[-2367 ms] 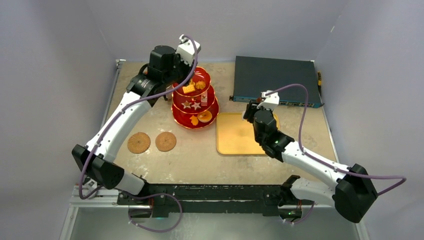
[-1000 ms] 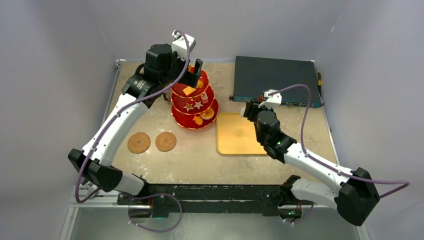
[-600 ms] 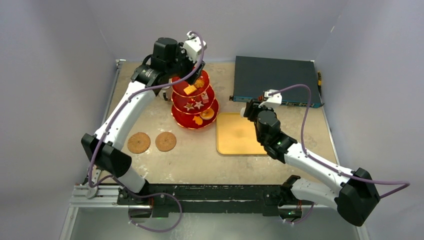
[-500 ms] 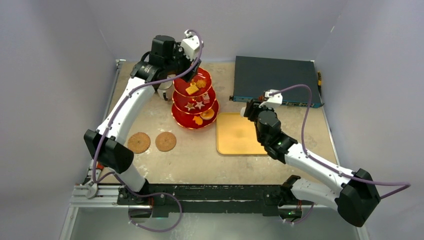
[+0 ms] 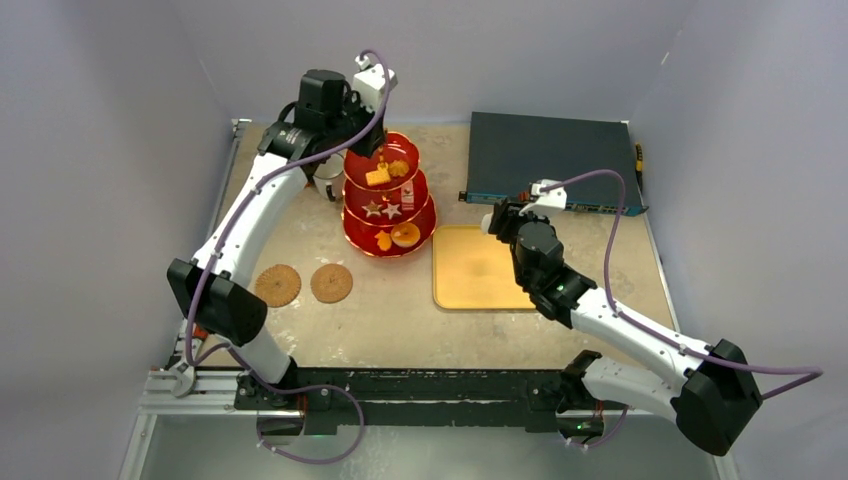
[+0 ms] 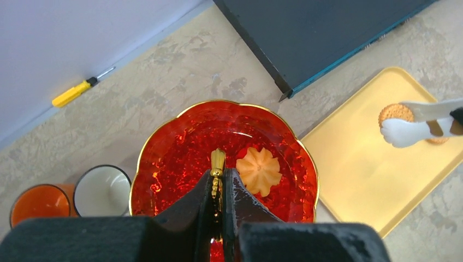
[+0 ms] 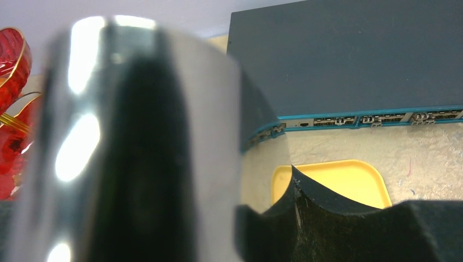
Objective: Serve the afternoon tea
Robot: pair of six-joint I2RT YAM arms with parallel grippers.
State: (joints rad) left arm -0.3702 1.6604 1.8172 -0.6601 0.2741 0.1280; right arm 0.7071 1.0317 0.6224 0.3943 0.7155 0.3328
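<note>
The red three-tier stand holds small cookies and pastries on its tiers. My left gripper reaches down over the top tier and is shut on the stand's gold handle. A flower-shaped cookie lies right beside the handle. An orange mug and a white mug stand left of the stand. My right gripper hovers at the far edge of the yellow tray, shut on shiny tongs. The white tongs tip rests over a round cookie.
A dark flat electronics box sits at the back right, just behind the tray. Two round woven discs lie near the left arm. A yellow-handled screwdriver lies against the back wall.
My left gripper has swung in above the stand's top and closed from partly open onto the gold handle. The right arm has stayed where it was.
</note>
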